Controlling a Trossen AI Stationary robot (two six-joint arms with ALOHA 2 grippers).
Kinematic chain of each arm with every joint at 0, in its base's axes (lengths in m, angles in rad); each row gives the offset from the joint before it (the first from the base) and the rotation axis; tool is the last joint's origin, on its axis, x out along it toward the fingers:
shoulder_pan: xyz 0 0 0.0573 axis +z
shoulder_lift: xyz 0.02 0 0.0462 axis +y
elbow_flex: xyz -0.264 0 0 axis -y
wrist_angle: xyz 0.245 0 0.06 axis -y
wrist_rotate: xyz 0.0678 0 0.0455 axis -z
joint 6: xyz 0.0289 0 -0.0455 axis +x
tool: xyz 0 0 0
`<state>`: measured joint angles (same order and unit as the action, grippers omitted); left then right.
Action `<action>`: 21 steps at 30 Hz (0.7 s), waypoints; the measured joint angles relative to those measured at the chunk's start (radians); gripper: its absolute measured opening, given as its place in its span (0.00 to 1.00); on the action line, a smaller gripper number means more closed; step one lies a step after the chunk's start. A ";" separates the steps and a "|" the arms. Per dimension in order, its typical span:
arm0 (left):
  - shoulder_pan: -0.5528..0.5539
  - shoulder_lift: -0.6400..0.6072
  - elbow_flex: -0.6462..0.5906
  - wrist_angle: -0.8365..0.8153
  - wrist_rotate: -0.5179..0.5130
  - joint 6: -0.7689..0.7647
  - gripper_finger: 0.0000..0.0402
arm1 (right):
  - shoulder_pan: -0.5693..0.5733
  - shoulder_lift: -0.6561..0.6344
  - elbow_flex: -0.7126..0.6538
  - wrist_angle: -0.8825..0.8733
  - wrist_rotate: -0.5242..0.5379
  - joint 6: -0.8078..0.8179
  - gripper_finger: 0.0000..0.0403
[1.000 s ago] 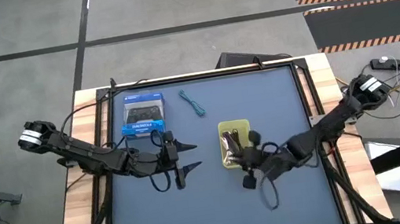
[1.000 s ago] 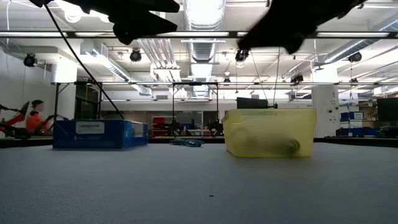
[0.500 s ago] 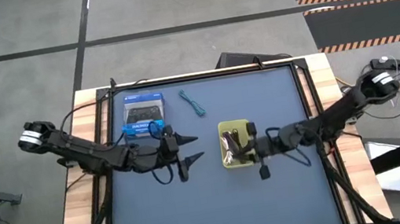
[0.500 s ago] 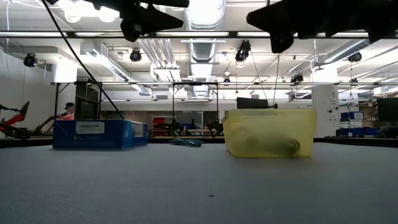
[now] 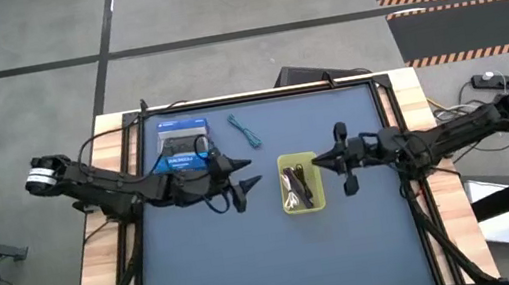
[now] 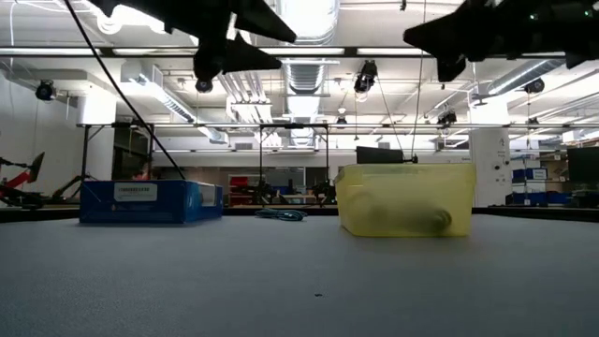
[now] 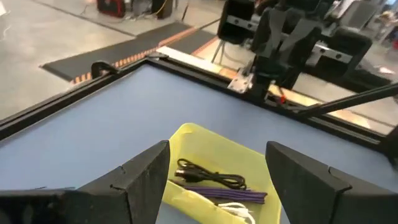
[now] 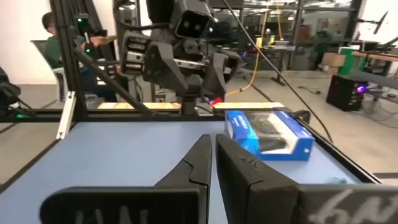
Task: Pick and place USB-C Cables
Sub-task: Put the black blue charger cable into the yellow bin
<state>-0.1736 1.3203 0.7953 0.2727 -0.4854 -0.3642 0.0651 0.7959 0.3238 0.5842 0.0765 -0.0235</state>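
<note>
A teal-blue cable (image 5: pixel 246 131) lies loose on the blue mat near the far edge, also seen in the low view (image 6: pixel 281 214). A yellow bin (image 5: pixel 317 198) holds a black cable (image 7: pixel 211 176), a purple cable (image 7: pixel 221 193) and a white cable (image 7: pixel 239 213). My left gripper (image 5: pixel 247 172) hovers open, left of the bin and high above the mat (image 6: pixel 239 37); its fingers (image 7: pixel 149 174) frame the bin. My right gripper (image 5: pixel 323 160) hovers shut by the bin's right side, its fingers (image 8: pixel 196 162) pointing toward the table's left.
A blue box (image 5: pixel 182 145) with a game controller printed on it sits at the far left of the mat, behind my left arm, also in the low view (image 6: pixel 150 201) and the right wrist view (image 8: pixel 273 134). A black frame (image 5: pixel 258 97) borders the mat. A person sits beyond the table (image 8: pixel 53 43).
My right gripper has swung from the bin's near right corner toward the far edge and now sits level with the bin's right side. My left gripper has moved a little toward the far edge and the bin. The cables and bin have stayed put.
</note>
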 joint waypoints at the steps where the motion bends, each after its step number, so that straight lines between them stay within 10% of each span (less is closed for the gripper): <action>1: 0.006 0.009 0.018 -0.021 0.000 -0.001 0.62 | -0.008 -0.022 -0.014 -0.008 -0.001 0.000 0.03; 12: 0.121 0.179 0.363 -0.583 0.092 0.028 0.62 | -0.048 -0.157 -0.101 -0.012 -0.002 0.004 0.03; 21: 0.277 0.354 0.582 -0.928 0.297 0.456 0.62 | -0.046 -0.180 -0.105 -0.012 -0.008 -0.001 0.03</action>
<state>0.1037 1.6744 1.3775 -0.6557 -0.1880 0.0922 0.0189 0.6155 0.2192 0.5720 0.0689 -0.0240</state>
